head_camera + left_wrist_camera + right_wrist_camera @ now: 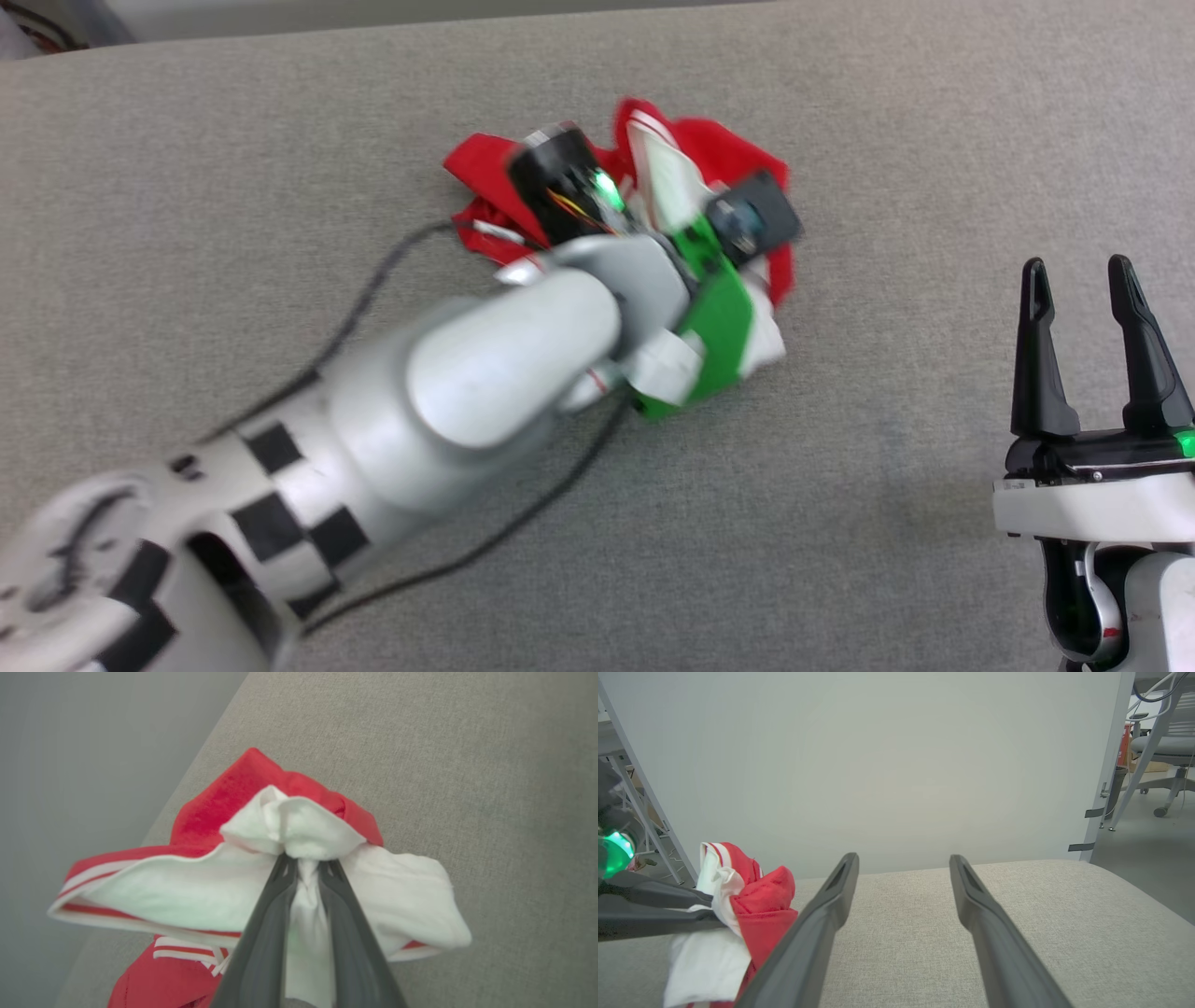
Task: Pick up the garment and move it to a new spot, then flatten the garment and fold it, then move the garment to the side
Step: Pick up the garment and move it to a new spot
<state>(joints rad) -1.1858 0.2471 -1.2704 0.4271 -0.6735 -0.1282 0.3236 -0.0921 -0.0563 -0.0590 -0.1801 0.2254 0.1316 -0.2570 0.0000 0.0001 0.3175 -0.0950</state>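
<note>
The garment (724, 149) is a bunched red and white heap on the grey padded surface (840, 467), partly hidden under my left arm (485, 364), which reaches over it from the lower left. In the left wrist view my left gripper (306, 863) is shut on a white fold of the garment (224, 798), and the cloth hangs raised off the surface. The right wrist view shows the garment (761, 905) at the left, pinched by the left gripper's fingers (654, 910). My right gripper (1075, 271) stands open and empty at the lower right, well apart from the cloth, its own view (903, 858) showing bare surface between its fingers.
A white panel (878, 765) rises behind the far edge of the grey surface (924, 933). An office chair (1162, 746) stands on the floor beyond the right end. A black cable (355, 308) loops off my left arm. Open surface lies between the garment and my right gripper.
</note>
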